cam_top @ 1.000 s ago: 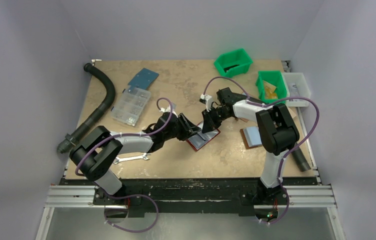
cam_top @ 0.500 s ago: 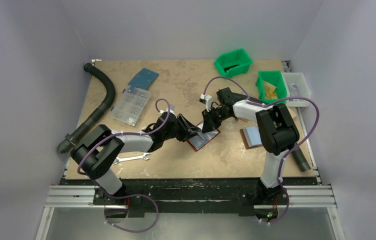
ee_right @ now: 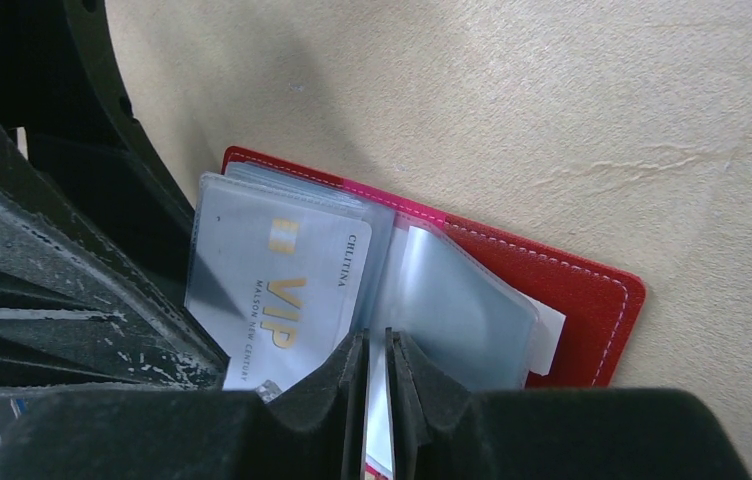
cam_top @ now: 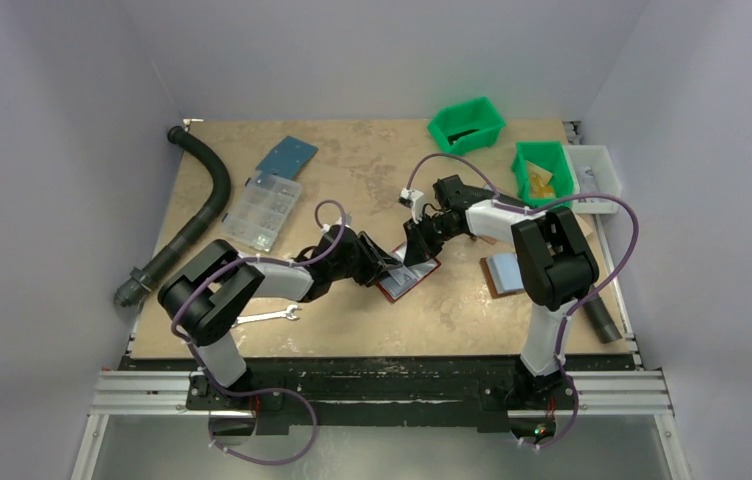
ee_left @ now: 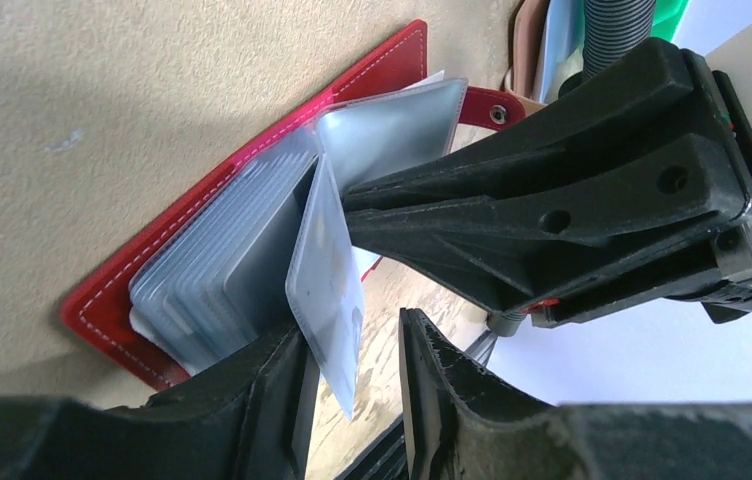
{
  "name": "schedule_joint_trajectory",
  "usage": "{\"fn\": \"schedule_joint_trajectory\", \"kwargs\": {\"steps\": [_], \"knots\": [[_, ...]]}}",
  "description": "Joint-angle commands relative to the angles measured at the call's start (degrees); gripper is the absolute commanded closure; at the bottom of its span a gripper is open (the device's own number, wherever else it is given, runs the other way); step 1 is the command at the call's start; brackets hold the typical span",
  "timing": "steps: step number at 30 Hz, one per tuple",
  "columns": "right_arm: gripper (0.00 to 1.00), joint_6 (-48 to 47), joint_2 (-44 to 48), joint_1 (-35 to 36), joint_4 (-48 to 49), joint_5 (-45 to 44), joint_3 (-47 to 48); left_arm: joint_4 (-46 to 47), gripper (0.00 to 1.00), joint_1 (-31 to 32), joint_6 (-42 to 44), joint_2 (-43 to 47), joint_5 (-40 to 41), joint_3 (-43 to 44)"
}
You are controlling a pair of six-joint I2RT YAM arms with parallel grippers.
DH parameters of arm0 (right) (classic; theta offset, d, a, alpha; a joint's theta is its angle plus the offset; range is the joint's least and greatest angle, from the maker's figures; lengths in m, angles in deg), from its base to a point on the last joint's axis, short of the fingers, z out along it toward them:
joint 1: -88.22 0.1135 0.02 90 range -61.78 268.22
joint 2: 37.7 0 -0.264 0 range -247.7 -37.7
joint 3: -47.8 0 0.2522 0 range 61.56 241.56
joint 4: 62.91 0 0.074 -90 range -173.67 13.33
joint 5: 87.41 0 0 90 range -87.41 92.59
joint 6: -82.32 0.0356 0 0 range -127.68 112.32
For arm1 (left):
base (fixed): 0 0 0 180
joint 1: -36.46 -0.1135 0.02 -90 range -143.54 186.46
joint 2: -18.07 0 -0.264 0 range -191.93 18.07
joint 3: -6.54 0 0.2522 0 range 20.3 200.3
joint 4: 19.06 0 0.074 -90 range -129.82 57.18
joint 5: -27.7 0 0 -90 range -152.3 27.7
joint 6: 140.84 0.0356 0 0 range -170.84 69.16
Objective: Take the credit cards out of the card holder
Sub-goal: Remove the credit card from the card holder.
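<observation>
Right pincer [ee_right: 377, 348] pinches a clear pocket [ee_right: 457, 300] of the red card holder [ee_right: 592, 300]; left pincer [ee_left: 355, 340] stands spread.

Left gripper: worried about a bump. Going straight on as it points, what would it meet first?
Likely the upright plastic sleeve standing inside the left gripper, then the right gripper close behind; depth is unclear.
</observation>
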Motion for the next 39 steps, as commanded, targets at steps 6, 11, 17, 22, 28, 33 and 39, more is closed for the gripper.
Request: {"fn": "schedule_joint_trajectory", "kwargs": {"steps": [6, 11, 17, 22, 28, 33, 39], "knots": [[0.78, -1.32, -1.02, 1.17, -2.71, 1.24, 0.5, 1.49, 0.77, -0.86, 2.19, -3.51, 0.22, 2.23], [0.76, -2.25, 0.83, 1.16, -2.95, 1.39, 0.81, 1.02, 0.92, -1.06, 4.77, -4.0, 1.06, 1.53], [0.72, -3.9, 5.07, 1.0, -3.02, 2.14, 0.42, 2.38, 1.0, -1.13, 10.86, -3.45, 1.1, 0.16], [0.69, -6.47, 6.91, 0.61, -4.85, 6.26, 0.74, 10.0, 1.0, -1.14, 17.5, -2.33, -0.86, -3.21], [0.62, -9.28, 7.58, 0.24, -7.3, 11.3, 1.2, 19.72, 1.0, -1.11, 22.09, -2.02, -2.49, -7.14], [0.62, -10.28, 6.65, 0.24, -8.59, 13.65, 1.61, 31.29, 1.0, -1.11, 23.67, -3.54, -4.3, -10.63], [0.62, -9.85, 6.17, -0.27, -8.69, 14.89, 1.83, 42.42, 1.0, -1.12, 25.71, -4.7, -4.52, -14.59]]}}
